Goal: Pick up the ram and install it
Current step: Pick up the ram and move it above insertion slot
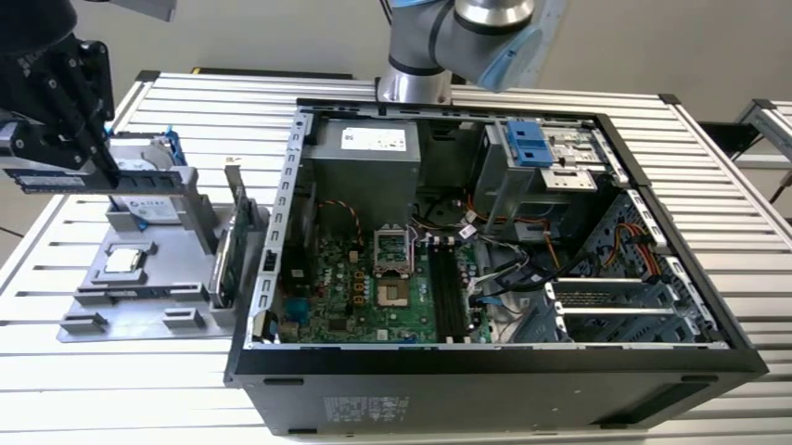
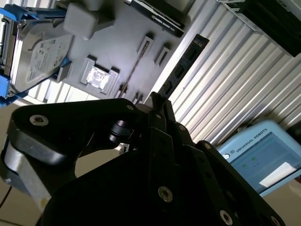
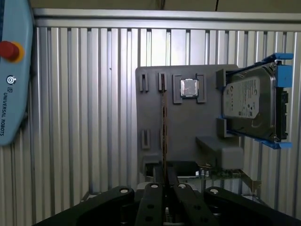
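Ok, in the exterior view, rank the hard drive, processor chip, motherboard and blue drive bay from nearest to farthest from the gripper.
From the gripper, shut on the ram:
1. hard drive, right beside it.
2. processor chip, on the grey tray.
3. motherboard, inside the case.
4. blue drive bay, case's far side, exterior view's right.

Two rams point(image 2: 185, 64); one hard drive point(image 3: 249, 106); one processor point(image 3: 189, 88); one expansion card point(image 1: 230, 248); one case point(image 1: 495, 358).

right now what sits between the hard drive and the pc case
In the exterior view, an expansion card stands on edge between the hard drive and the case.
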### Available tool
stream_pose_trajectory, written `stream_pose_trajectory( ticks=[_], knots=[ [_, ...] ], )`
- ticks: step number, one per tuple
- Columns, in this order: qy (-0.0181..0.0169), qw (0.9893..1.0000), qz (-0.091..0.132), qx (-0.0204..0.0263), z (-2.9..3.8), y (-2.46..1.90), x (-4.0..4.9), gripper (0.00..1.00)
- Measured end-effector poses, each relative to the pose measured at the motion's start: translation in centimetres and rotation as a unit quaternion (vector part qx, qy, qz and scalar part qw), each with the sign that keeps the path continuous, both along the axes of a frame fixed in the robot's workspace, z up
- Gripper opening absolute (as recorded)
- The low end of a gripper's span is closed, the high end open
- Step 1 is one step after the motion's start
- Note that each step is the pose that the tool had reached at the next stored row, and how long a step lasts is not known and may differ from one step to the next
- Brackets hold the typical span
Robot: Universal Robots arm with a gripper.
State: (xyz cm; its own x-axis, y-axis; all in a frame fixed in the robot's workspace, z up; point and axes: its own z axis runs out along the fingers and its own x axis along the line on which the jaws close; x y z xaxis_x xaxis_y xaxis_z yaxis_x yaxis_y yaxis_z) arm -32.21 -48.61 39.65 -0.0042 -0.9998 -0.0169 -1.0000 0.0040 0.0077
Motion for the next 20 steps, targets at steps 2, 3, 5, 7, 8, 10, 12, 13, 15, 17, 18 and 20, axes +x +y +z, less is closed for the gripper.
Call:
stream_pose_trajectory(
  ticks=[2, 3, 5, 7, 8, 10, 12, 13, 15, 17, 18, 20],
  knots=[
    [0.0000, 1.0000, 0.000, 0.0000, 0.00, 0.00, 0.23, 0.00],
    [0.0000, 1.0000, 0.000, 0.0000, 0.00, 0.00, 0.35, 0.00],
    [0.0000, 1.0000, 0.000, 0.0000, 0.00, 0.00, 0.60, 0.00],
    [0.0000, 1.0000, 0.000, 0.0000, 0.00, 0.00, 0.85, 0.00],
    [0.0000, 1.0000, 0.000, 0.0000, 0.00, 0.00, 0.97, 0.00],
    [0.0000, 1.0000, 0.000, 0.0000, 0.00, 0.00, 1.19, 0.00],
    [0.0000, 1.0000, 0.000, 0.0000, 0.00, 0.00, 1.41, 0.00],
    [0.0000, 1.0000, 0.000, 0.0000, 0.00, 0.00, 1.51, 0.00],
    [0.0000, 1.0000, 0.000, 0.0000, 0.00, 0.00, 1.71, 0.00],
    [0.0000, 1.0000, 0.000, 0.0000, 0.00, 0.00, 1.93, 0.00],
    [0.0000, 1.0000, 0.000, 0.0000, 0.00, 0.00, 2.03, 0.00],
    [0.0000, 1.0000, 0.000, 0.0000, 0.00, 0.00, 2.24, 0.00]
  ],
)
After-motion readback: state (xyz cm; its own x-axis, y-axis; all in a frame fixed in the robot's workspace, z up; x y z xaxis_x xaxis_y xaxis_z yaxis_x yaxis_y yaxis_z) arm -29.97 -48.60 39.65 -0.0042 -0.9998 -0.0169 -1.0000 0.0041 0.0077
